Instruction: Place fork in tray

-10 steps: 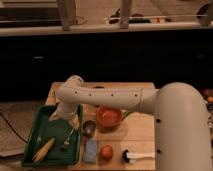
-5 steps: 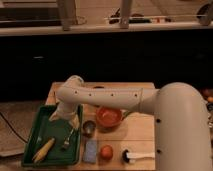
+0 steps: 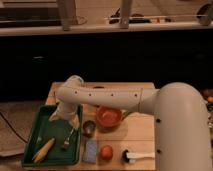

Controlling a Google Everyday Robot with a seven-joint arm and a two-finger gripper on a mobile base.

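Over the tray's (image 3: 30, 145) far right corner the gripper (image 3: 60, 116) is hovering, its fingers open; the fork (image 3: 68, 139) is lying just nearer, beside the right rim, pointing roughly front-to-back.

One fork (image 3: 68, 139), one tray (image 3: 31, 141), one gripper (image 3: 58, 115) above the tray.

No text, label, brand, number or sign can be read anywhere. The large dark green rectangular plastic tray (image 3: 35, 131) at the near left, the white robot arm's two-finger gripper (image 3: 59, 116) over the tray's far part, and the round orange bowl (image 3: 109, 116) to the right of the tray all show plain surfaces without legible marks.
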